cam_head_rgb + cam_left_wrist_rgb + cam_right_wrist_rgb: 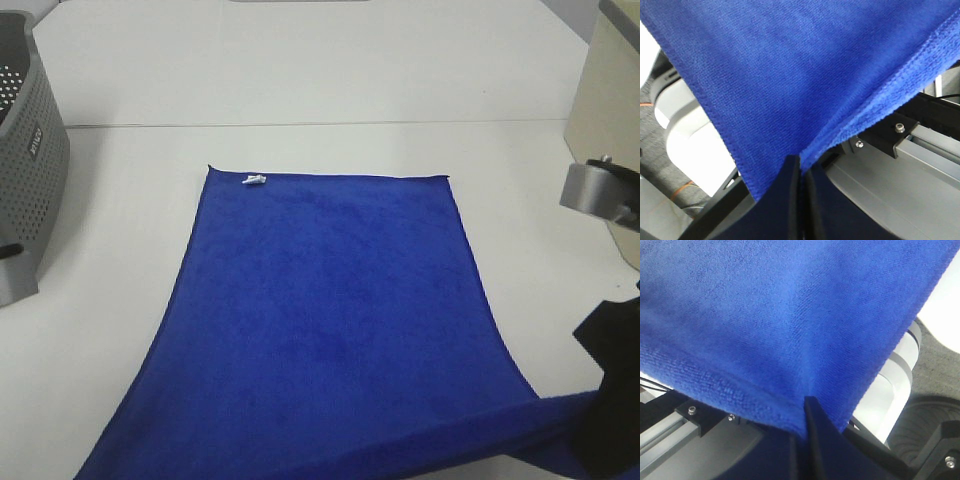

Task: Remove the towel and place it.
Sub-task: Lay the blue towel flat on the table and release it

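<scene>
**Inspector:** Start at the left claw (pixel 800 167). State?

**Assistant:** Clenched. Its two dark fingers are pressed together on the stitched edge of the towel (pixel 790 75), and the cloth fans out taut from the pinch. No gap shows between the jaws.

**Inspector:** Right claw (pixel 802 425)?

**Assistant:** Likewise clenched on the towel, gripping a hemmed edge. The blue pile spreads away from the fingers and fills most of that wrist view.

**Inspector:** Are both claws visible from the high camera?

**Assistant:** The left one is out of that view. On the right, only a dark bulk of the arm (pixel 612 390) shows at the near right edge, and I cannot make out the fingers there.

**Inspector:** Position of the towel overall?

**Assistant:** It is mostly spread flat on the middle of the white tabletop (pixel 300 80). The far edge lies straight. A small white tag (pixel 254 180) sits near the far left corner. The near edge is raised off the surface and runs as a folded band towards the arm at the near right.

**Inspector:** Surroundings?

**Assistant:** A grey perforated basket (pixel 30 150) stands at the left edge, apart from the towel. A beige box (pixel 605 110) stands at the far right, also clear of the cloth.
</scene>
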You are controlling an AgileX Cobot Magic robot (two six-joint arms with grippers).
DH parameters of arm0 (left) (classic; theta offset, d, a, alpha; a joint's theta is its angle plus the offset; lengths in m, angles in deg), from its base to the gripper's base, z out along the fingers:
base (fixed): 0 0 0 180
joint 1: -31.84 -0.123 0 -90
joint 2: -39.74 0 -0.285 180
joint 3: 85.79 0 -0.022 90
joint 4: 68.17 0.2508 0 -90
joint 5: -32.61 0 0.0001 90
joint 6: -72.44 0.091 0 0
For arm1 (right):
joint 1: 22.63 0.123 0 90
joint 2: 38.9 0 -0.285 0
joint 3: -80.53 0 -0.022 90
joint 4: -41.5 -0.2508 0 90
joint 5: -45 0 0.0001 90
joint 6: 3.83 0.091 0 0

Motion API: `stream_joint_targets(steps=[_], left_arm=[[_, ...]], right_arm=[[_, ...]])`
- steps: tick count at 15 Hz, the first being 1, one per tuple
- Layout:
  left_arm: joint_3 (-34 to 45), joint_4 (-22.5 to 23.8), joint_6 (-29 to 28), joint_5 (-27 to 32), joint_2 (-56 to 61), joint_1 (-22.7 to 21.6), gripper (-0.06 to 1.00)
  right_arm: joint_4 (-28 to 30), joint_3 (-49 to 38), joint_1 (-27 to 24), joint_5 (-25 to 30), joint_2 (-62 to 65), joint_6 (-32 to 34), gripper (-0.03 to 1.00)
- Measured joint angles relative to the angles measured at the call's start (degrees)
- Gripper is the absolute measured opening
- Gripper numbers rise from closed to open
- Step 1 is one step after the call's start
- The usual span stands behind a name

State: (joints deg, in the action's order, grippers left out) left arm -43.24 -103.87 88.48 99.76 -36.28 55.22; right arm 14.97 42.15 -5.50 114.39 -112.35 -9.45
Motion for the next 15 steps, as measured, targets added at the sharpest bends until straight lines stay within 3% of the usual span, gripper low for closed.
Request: stream_joint_targets(steps=[2, 5, 8, 15], left_arm=[[3.38, -2.18, 1.03, -2.12, 0.06, 2.23, 0.00], [4.24, -1.60, 0.86, -6.82, -2.01, 10.77, 0.00], [4.24, -1.32, -0.34, -10.49, -6.99, 15.58, 0.00], [4.24, -1.83, -0.52, -12.32, -10.94, 15.99, 0.00]], right_arm=[[0.00, -1.09, 0.00, 0.00, 0.00, 0.00, 0.01], [1.66, -2.29, 0.00, 0.06, 0.00, 0.17, 0.01], [2.64, -3.44, 0.00, 0.06, 0.00, 1.55, 0.01], [2.64, -6.36, 0.00, 0.00, 0.00, 1.66, 0.01]])
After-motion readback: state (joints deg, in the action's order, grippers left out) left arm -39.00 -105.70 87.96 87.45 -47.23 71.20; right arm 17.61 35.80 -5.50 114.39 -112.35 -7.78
